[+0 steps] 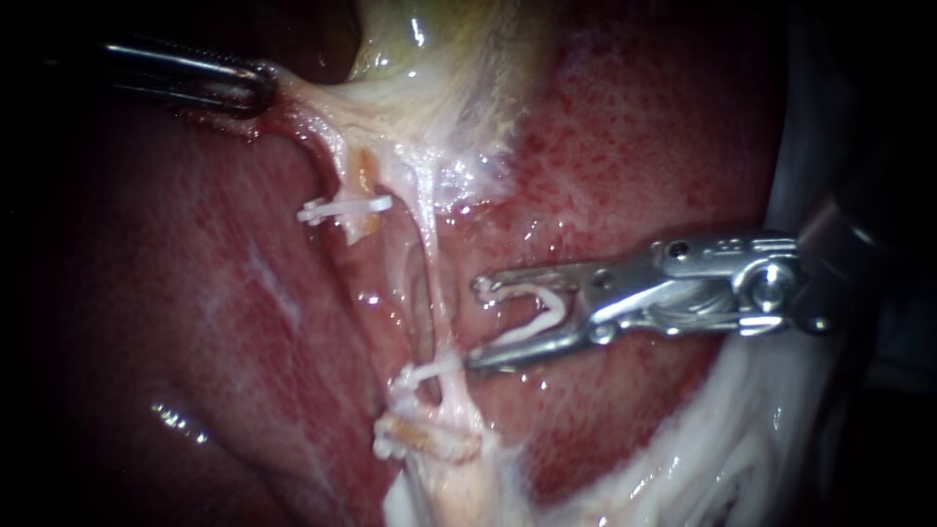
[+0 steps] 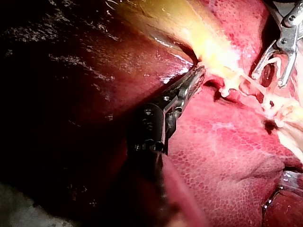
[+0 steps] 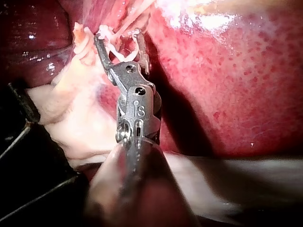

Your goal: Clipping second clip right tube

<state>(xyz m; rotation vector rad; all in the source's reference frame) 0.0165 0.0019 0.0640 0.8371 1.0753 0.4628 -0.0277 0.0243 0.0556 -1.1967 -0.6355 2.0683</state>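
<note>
Endoscope view was dominated by the mottled red liver [image 1: 634, 146], with the yellowish, glistening gallbladder [image 1: 429, 59] at the top. The dark left instrument [image 1: 264, 86] was seen entering from the upper left, its jaws closed from two sides on pale tissue at the neck of the gallbladder, which was stretched taut. Two tubes were seen running down from that neck. The thicker, orange-tinged left tube [image 1: 356, 185] was crossed by a white upper clip [image 1: 346, 207]. The thin, pale, string-like right tube [image 1: 434, 283] was crossed low down by a white lower clip [image 1: 425, 374]. The silver right instrument [image 1: 478, 324] was seen coming in from the right, its jaws spread wide with a white, V-shaped loaded clip [image 1: 537, 310] seated between them and touching both. The right tube lay just ahead of the jaw tips, not between them, and the lower jaw tip was close to the lower clip. In the left wrist view the left instrument [image 2: 196, 75] was shown clamped at the gallbladder's pale edge, with the right instrument [image 2: 268, 79] well ahead of it. In the right wrist view the loaded clip [image 3: 120, 49] was shown between the jaws of the right instrument [image 3: 118, 35].
</note>
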